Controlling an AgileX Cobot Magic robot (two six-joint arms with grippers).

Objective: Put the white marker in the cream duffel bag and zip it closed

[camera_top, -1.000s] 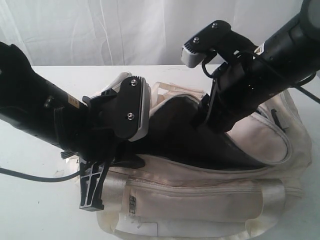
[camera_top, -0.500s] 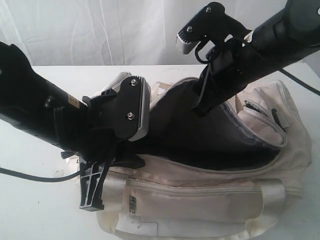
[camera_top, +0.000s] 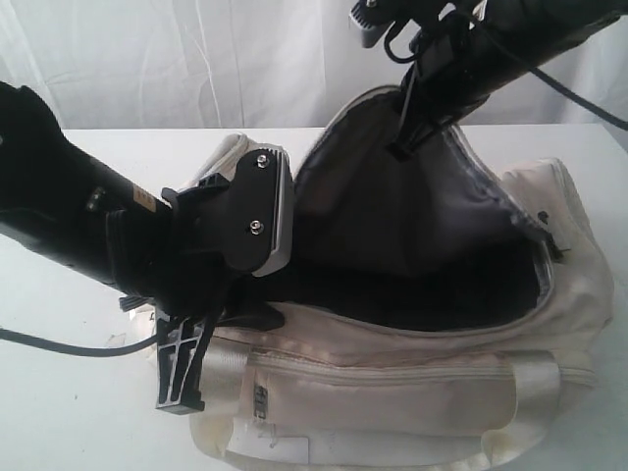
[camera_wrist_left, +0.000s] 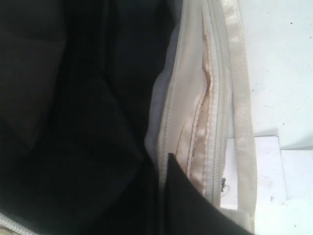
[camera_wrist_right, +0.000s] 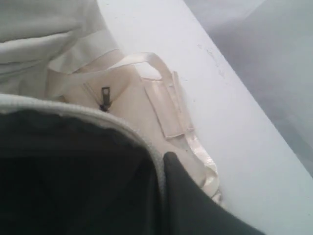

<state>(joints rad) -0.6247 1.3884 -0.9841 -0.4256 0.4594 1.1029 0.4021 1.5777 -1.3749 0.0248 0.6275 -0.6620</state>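
Gaping cream duffel bag (camera_top: 392, 358), rim high

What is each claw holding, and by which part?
Both hold the cream duffel bag: the right claw pinches the lifted far rim; the left claw straddles the near rim, apparently clamped.

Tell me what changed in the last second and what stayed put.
The right gripper, clamped on the far rim of the cream duffel bag, rose and pulled that side up, so the mouth gapes wider and more dark lining shows. The left gripper stayed at the near rim, and the bag's base did not shift on the table.
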